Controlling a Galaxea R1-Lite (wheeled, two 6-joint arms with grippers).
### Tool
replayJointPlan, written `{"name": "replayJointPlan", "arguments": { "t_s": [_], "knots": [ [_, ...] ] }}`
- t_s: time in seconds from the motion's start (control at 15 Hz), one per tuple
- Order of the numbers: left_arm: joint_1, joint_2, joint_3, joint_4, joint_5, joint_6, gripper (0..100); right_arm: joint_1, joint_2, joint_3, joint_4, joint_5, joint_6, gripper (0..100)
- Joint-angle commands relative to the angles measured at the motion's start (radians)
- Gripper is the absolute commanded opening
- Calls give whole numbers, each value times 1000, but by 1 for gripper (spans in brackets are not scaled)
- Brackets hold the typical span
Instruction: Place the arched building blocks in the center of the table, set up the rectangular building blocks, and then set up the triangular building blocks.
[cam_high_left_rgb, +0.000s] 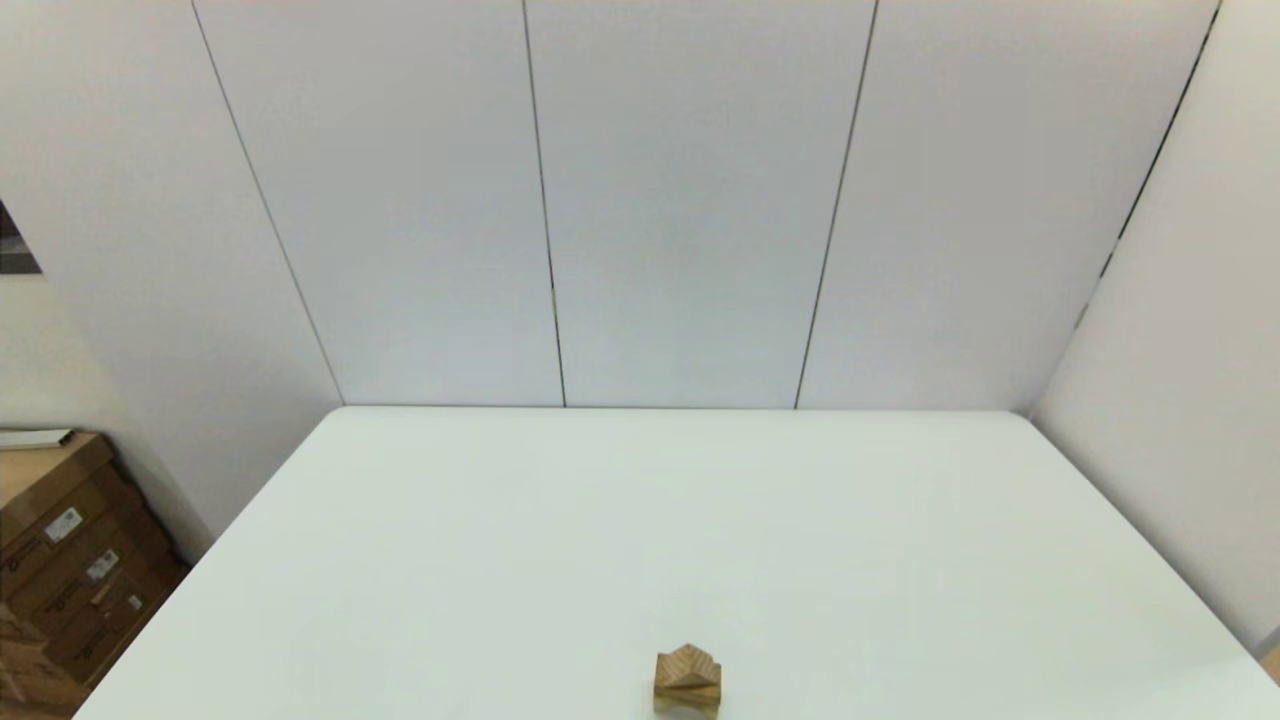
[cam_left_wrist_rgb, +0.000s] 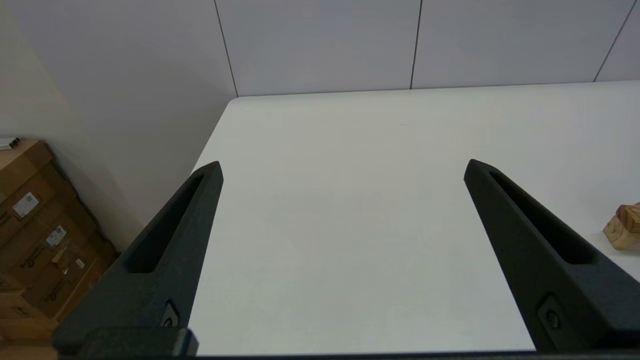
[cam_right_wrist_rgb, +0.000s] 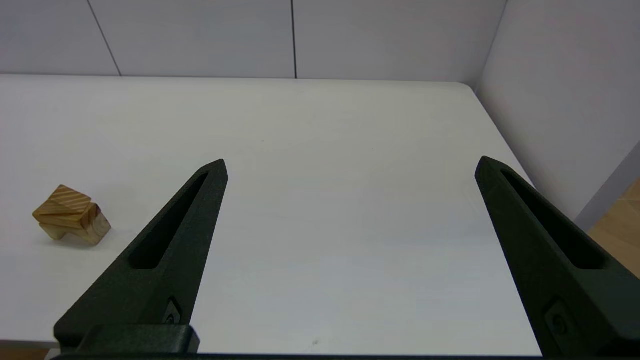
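grainy wooden triangular building blocks (cam_high_left_rgb: 688, 665) atop stack; left tool (cam_left_wrist_rgb: 342, 167), right tool (cam_right_wrist_rgb: 350, 165) wide.

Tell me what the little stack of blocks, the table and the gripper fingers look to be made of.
Stack of blocks: light, seemingly unpainted wood, with striped grain on the top wedge.
Table: smooth white top with a matte look; laminate or plastic, can't tell.
Fingers of the left gripper and right gripper: matte black, faintly grainy, probably plastic.
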Motion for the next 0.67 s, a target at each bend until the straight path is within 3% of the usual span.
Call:
{"name": "replayJointPlan", "arguments": {
  "t_s": [0.07,0.67],
  "knots": [
    [0,1,0,0,1,-9,100,0,0,0,0,-1,-1,100],
    [0,1,0,0,1,-10,100,0,0,1,-3,-4,6,100]
  ]
}}
